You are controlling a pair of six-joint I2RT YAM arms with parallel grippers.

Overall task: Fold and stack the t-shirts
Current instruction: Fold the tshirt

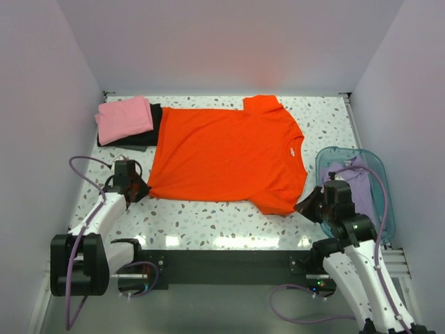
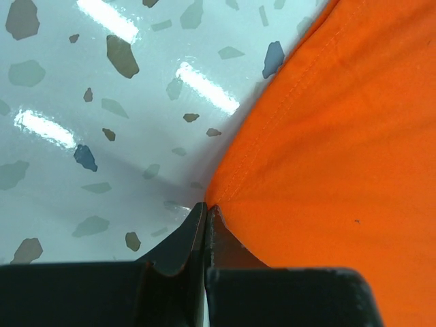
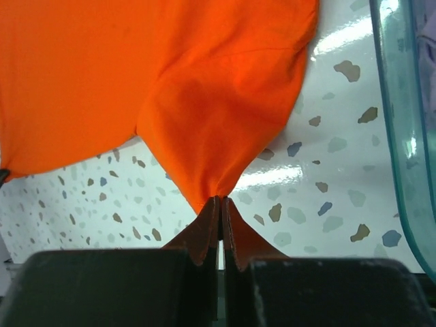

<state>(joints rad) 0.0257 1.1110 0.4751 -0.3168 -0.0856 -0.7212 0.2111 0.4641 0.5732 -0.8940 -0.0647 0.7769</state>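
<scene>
The bright orange-red t-shirt (image 1: 226,153) lies spread flat across the middle of the speckled table, collar to the right. My left gripper (image 1: 144,188) is shut on its near-left hem corner (image 2: 216,194). My right gripper (image 1: 303,207) is shut on the near sleeve (image 3: 214,136), whose cloth bunches into the closed tips. A folded pink t-shirt (image 1: 124,117) rests on a folded black t-shirt (image 1: 147,132) at the back left. The pale lavender t-shirt (image 1: 353,182) lies in the blue basket.
A translucent blue plastic basket (image 1: 386,202) stands at the right, close beside my right arm; its wall (image 3: 402,122) fills the right wrist view's right edge. White walls enclose the table on three sides.
</scene>
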